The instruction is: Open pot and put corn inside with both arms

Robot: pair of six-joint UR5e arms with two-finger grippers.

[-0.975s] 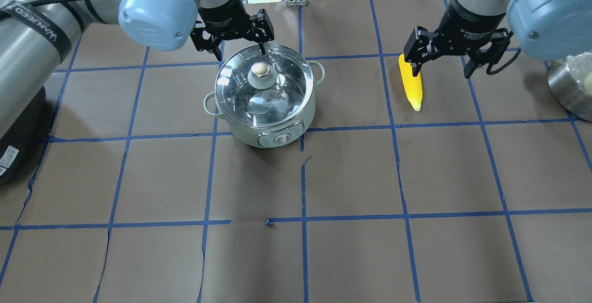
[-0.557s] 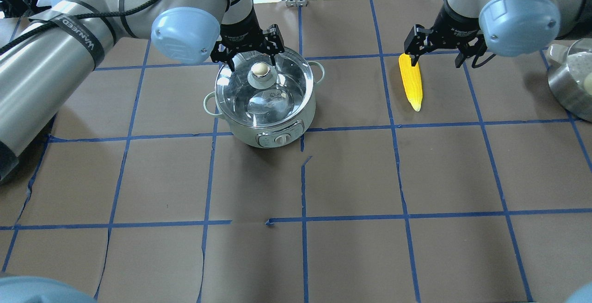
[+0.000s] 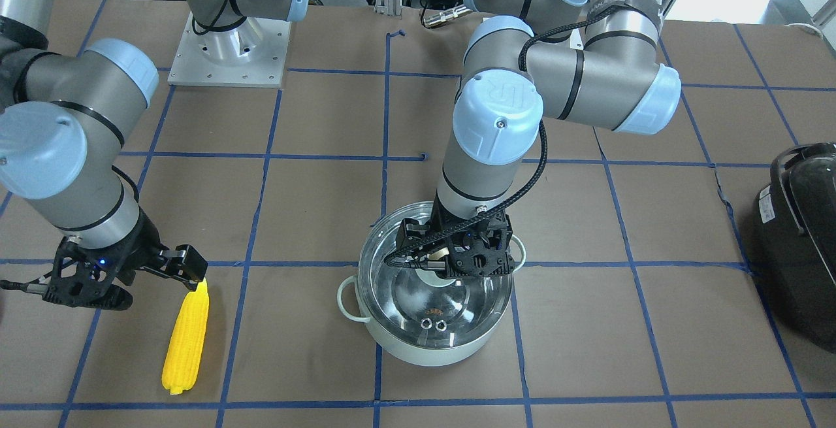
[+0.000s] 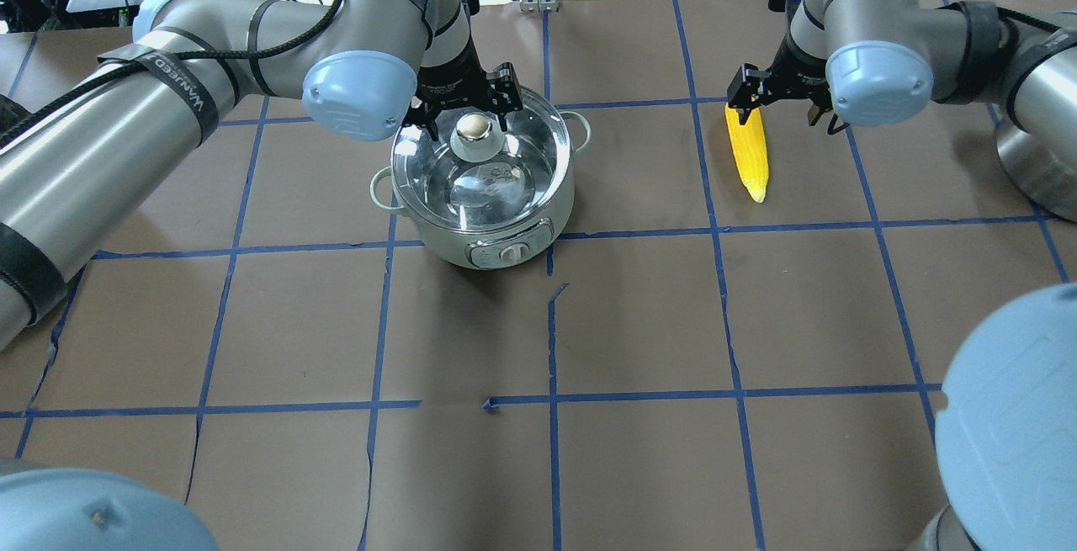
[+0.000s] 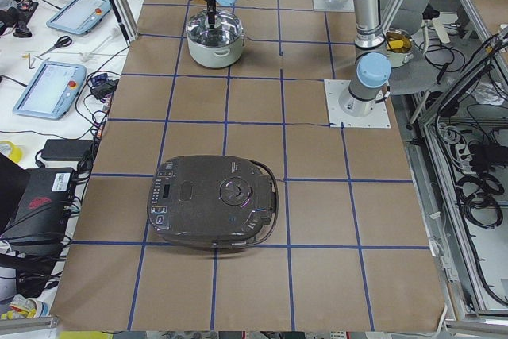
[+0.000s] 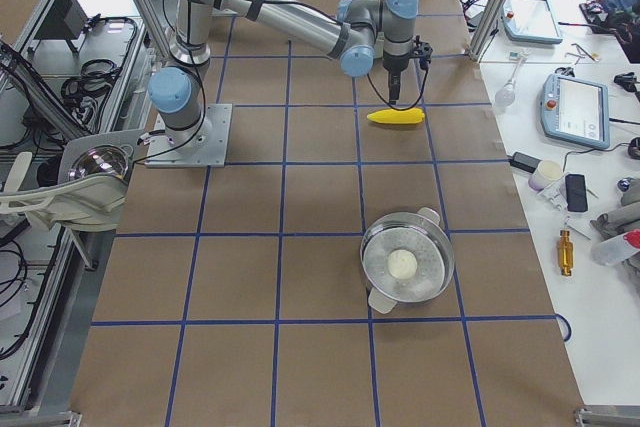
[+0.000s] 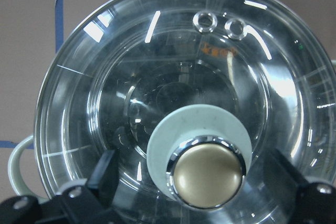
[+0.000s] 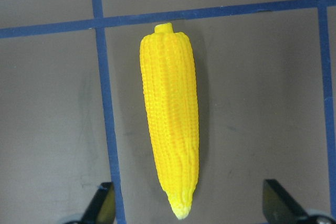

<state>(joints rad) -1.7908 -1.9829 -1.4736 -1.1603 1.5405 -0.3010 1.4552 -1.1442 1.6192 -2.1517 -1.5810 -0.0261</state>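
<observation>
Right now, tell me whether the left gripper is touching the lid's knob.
Apart. The left wrist view shows the left gripper open, its fingers flanking the knob, with clear glass lid visible between each finger and the knob.

1. A black strap (image 4: 175,80) around the left arm (image 4: 84,147) carries white capitals that read roughly "WANJEED".
2. A light-blue joint cap (image 3: 499,104) on that arm bears an embossed "UR" mark.
3. Small orange print on the glass lid (image 7: 105,103) is too blurred to read.
4. The white label on the black appliance (image 3: 800,245) and the control panel (image 4: 505,252) on the pot (image 4: 444,246) are too small to read.
</observation>
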